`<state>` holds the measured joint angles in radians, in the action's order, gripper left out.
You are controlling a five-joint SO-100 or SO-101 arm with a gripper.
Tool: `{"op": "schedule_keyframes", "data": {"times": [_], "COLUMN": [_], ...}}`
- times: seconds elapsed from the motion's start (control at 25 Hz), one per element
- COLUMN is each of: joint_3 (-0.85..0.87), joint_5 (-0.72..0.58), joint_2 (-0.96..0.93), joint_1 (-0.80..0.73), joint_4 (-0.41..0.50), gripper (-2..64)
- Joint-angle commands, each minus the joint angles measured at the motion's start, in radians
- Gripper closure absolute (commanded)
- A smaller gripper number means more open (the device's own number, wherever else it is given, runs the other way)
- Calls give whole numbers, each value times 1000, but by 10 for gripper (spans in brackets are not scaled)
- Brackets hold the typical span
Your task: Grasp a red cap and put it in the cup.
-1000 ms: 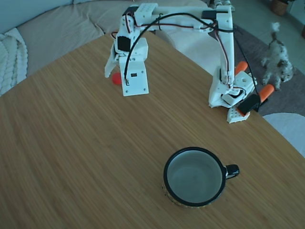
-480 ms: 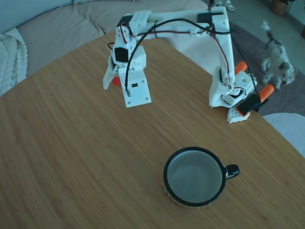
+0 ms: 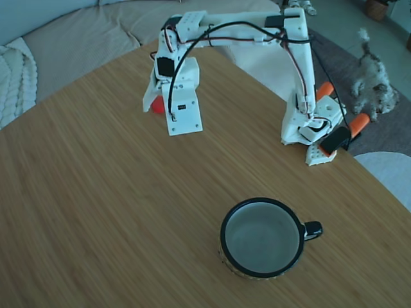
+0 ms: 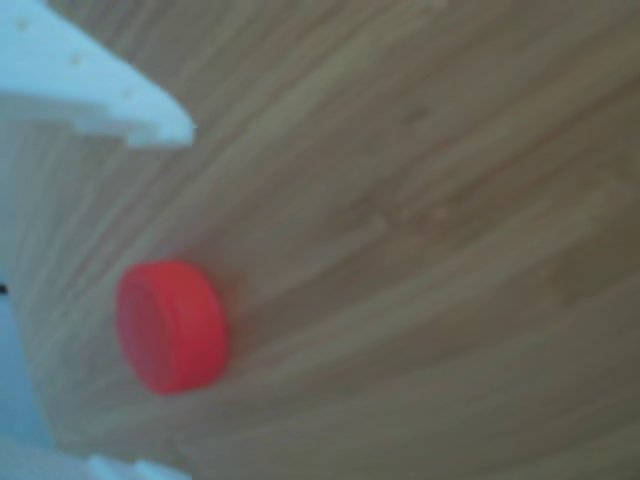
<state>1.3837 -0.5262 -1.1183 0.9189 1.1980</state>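
Pincer (image 4: 130,300) straddles red cap (image 4: 170,326) on wooden table (image 3: 96,212).

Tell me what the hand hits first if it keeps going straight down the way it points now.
Most likely the wood beside the small red round cap, which lies on the wooden table between the two white fingers of the hand. The cap looks untouched, so the fingertips may meet the wood beside it; depth is unclear.

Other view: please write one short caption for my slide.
Red cap lying on the wooden table between the open white gripper fingers.
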Motion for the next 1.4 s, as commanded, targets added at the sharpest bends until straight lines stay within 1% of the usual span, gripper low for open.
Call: {"op": "schedule_keyframes", "data": {"times": [0.0,0.24,0.48,0.68,0.8,1.04,1.24,1.36], "joint_3": [-44,-37,-54,-135,-156,-235,-288,-291], "joint_5": [-3,-5,-2,6,6,8,8,5], "joint_2": [-20,-20,-18,-17,-2,129,158,158], "joint_1": [28,38,-12,-40,-48,-49,-49,-49], "joint_4": [-6,-9,6,101,107,109,109,109], "gripper": [197,197,197,197,197,197,197,196]}}
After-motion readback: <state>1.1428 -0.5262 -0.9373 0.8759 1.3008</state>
